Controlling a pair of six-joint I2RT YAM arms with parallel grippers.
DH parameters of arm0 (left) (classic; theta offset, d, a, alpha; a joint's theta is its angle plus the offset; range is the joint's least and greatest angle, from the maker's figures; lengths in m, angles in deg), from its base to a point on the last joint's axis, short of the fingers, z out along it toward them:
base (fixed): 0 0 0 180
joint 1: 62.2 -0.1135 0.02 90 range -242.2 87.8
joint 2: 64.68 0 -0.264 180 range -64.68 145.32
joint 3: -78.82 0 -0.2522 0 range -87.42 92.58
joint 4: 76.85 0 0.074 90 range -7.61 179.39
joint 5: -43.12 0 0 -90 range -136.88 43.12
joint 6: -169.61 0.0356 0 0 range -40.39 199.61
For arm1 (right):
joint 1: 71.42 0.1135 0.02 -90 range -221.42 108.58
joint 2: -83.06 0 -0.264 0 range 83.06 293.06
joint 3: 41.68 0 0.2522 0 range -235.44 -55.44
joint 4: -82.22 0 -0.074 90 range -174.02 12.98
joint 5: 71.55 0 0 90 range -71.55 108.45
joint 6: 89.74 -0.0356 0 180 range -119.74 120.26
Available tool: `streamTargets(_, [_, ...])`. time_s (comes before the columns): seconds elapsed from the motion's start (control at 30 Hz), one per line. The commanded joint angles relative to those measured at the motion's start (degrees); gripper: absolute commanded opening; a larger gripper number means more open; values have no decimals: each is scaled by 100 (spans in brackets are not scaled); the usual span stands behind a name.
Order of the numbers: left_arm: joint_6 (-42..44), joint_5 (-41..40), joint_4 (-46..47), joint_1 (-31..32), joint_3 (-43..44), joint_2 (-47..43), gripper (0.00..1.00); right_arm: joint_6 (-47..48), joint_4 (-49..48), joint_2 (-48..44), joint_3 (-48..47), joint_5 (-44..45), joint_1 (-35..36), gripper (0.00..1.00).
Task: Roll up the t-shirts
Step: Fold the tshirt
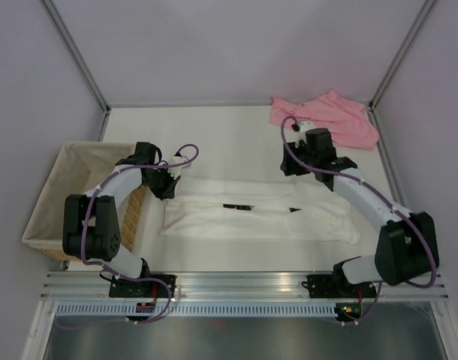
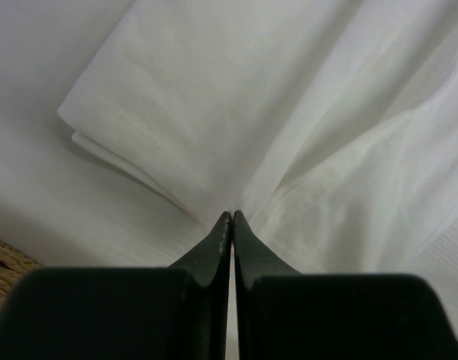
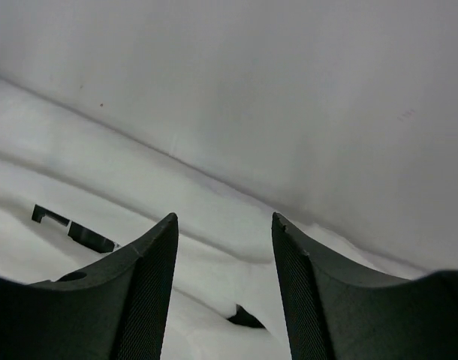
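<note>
The white t-shirt (image 1: pixel 259 219) lies folded into a long strip across the middle of the table. My left gripper (image 1: pixel 169 184) is at its left end, shut, with the white cloth (image 2: pixel 304 112) drawn into creases that meet at the fingertips (image 2: pixel 232 214). My right gripper (image 1: pixel 297 166) hovers over the strip's far edge just right of its middle. It stands open (image 3: pixel 225 217), with only the white t-shirt (image 3: pixel 79 172) below and nothing between the fingers. The pink t-shirt (image 1: pixel 328 117) lies crumpled at the back right corner.
A cloth-lined wicker basket (image 1: pixel 64 196) stands at the table's left edge, close beside the left arm; its weave (image 2: pixel 2 264) shows in the left wrist view. Small dark marks (image 1: pixel 236 206) sit on the white strip. Frame posts rise at the back corners.
</note>
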Motion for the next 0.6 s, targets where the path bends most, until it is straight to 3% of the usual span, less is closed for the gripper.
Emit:
streamTargets(0.0, [59, 172, 98, -32, 149, -15, 6, 1539, 585, 1106, -648, -312, 807, 59])
streamTargets(0.23, [-37, 164, 98, -23, 236, 64, 6, 2016, 1034, 2539, -1212, -952, 1011, 63])
streamTargets(0.57, [-64, 93, 98, -32, 254, 134, 6, 2123, 1078, 2533, -685, -1445, 1037, 60])
